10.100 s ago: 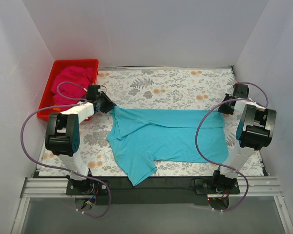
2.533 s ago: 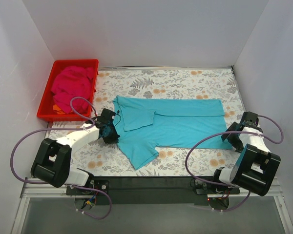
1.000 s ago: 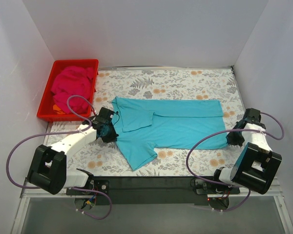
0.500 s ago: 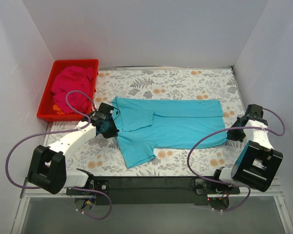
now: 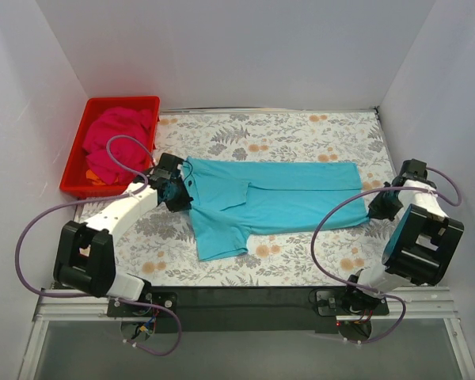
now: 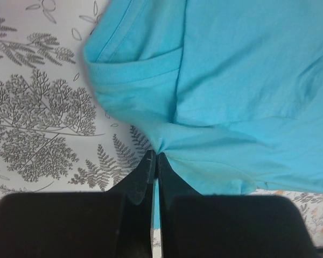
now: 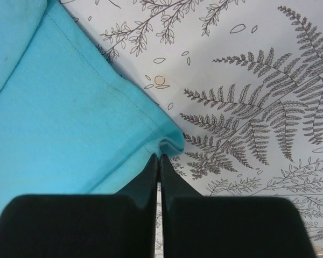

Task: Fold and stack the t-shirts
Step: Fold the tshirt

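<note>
Soft turquoise-blue cloth t-shirt lies half-folded mid-way across the flower-patterned table. The left gripper is pinched tight on its left end, the right gripper on a hem corner. A clean fold likely needs both to lift together, keeping the cloth taut.

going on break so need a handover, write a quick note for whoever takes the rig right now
Left gripper: shut on the turquoise t-shirt, pinching its edge at the collar end.
Right gripper: shut on the same shirt's hem corner.
Things: it lies spread across the floral table, one sleeve pointing at the near edge. The pink t-shirt sits bunched in the red tray.
Done: turquoise one looks partly folded lengthwise at most.
Left: finish that fold, fold the pink one, stack both.
</note>
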You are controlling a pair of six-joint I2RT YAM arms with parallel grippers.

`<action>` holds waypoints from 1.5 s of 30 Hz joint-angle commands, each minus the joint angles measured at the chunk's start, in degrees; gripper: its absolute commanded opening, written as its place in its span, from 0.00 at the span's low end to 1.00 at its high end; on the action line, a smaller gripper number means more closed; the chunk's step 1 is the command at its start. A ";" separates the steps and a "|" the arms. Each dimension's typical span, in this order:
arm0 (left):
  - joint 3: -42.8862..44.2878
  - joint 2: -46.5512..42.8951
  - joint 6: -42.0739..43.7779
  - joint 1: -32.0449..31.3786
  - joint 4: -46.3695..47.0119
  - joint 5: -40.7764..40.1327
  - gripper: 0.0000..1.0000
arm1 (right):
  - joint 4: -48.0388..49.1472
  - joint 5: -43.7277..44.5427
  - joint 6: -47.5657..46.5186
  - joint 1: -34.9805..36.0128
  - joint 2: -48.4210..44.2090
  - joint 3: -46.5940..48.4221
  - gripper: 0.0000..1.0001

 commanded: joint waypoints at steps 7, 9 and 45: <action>6.57 3.91 2.83 4.23 -0.41 2.17 0.00 | 1.24 -3.03 0.50 0.08 4.78 7.56 0.01; 6.84 4.79 3.09 5.46 -0.49 3.83 0.00 | 1.24 -3.21 0.50 0.08 5.49 8.44 0.01; 6.84 11.73 3.18 9.86 4.07 5.69 0.00 | 7.21 -7.87 1.82 1.22 16.74 14.60 0.01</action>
